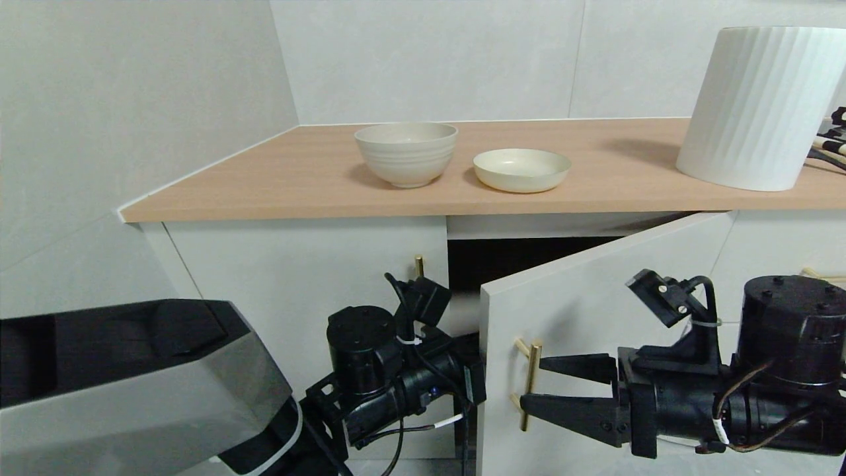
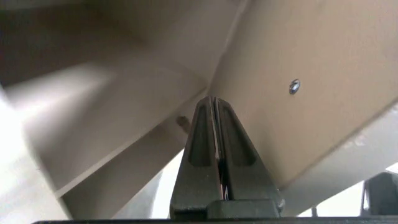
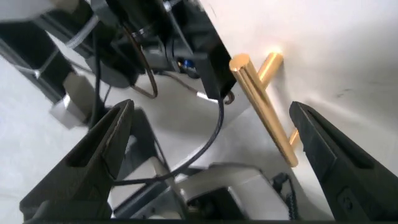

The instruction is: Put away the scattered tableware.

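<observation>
on wooden counter (image 1: 277,185), ribbed round bowl (image 1: 405,153)

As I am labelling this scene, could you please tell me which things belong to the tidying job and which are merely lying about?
Job: bowl, shallow dish, half-open cupboard door, its brass handle, right gripper with fingers open at it.
Lying about: white ribbed container.

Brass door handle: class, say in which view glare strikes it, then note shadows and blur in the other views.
Right wrist view: bright glare sits on the brass handle by one post. Head view: the bowl and dish throw soft shadows on the counter. Left wrist view: the cabinet interior beyond the shut left gripper is blurred.
</observation>
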